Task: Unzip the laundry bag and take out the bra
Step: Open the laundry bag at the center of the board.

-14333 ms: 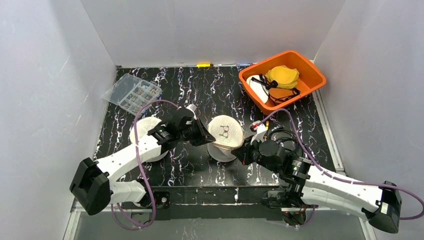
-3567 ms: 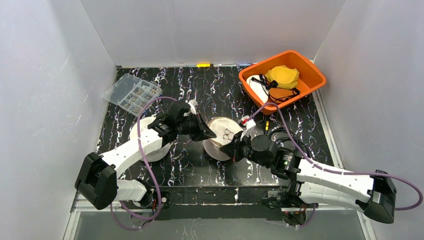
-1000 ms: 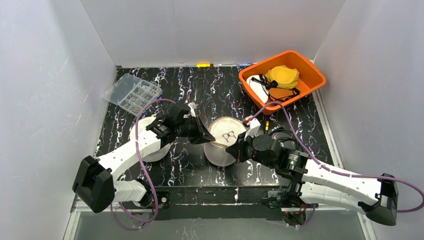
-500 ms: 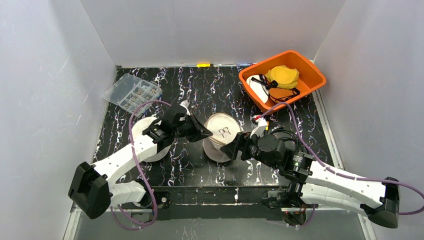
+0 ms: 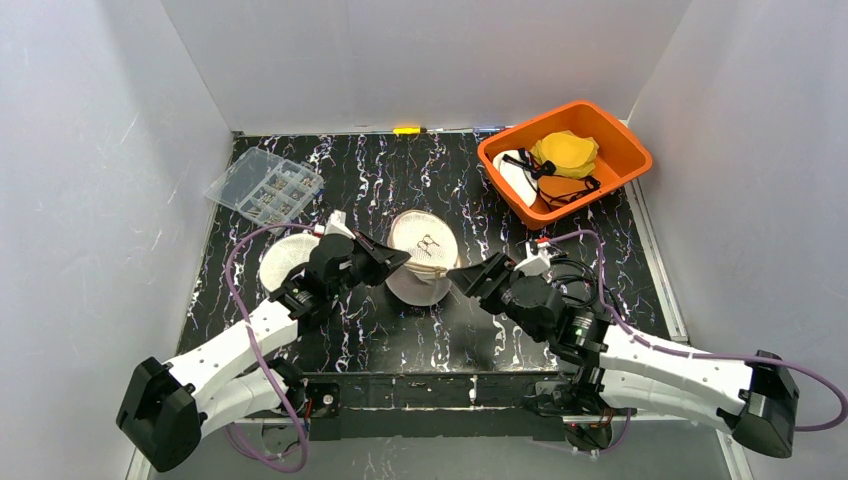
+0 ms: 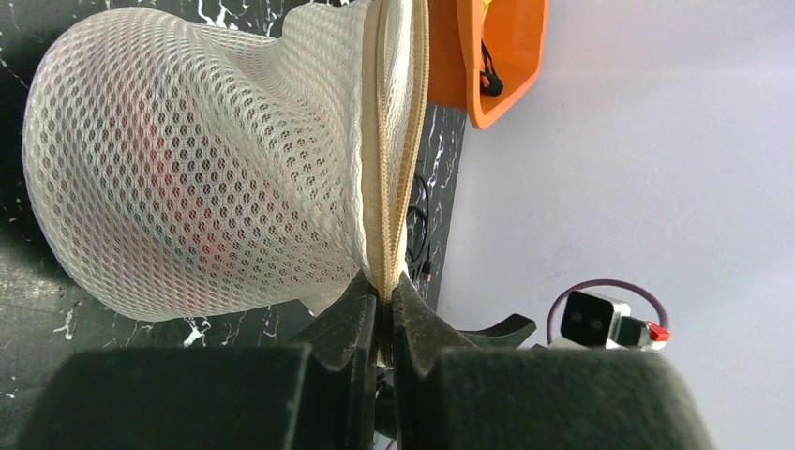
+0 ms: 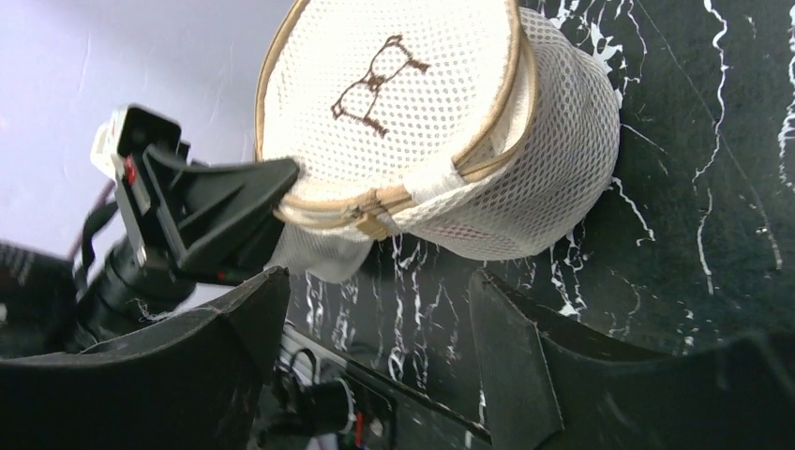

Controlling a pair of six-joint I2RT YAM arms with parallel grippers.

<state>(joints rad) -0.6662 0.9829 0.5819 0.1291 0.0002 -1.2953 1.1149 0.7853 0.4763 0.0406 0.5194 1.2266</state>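
Note:
The laundry bag (image 5: 423, 258) is a white mesh drum with a tan zipper round its lid, tilted on the black table. My left gripper (image 5: 398, 264) is shut on the tan zipper band (image 6: 397, 150) at the bag's near-left edge, fingertips (image 6: 361, 298) pinched on the seam. The bra shows only as a reddish shade through the mesh (image 6: 173, 178). My right gripper (image 5: 466, 277) stands open just right of the bag, not touching it. In the right wrist view the bag (image 7: 441, 122) lies beyond the open gripper (image 7: 380, 281), and the zipper pull (image 7: 361, 214) faces it.
An orange bin (image 5: 628, 152) holding garments sits at the back right. A clear plastic parts box (image 5: 265, 187) lies at the back left. Another white mesh round (image 5: 285, 260) lies under my left arm. A small yellow item (image 5: 407, 130) rests at the back edge.
My right gripper has opened, let go of the bag and risen a little. My left gripper, still shut on the zipper band, has pulled the bag left and farther back.

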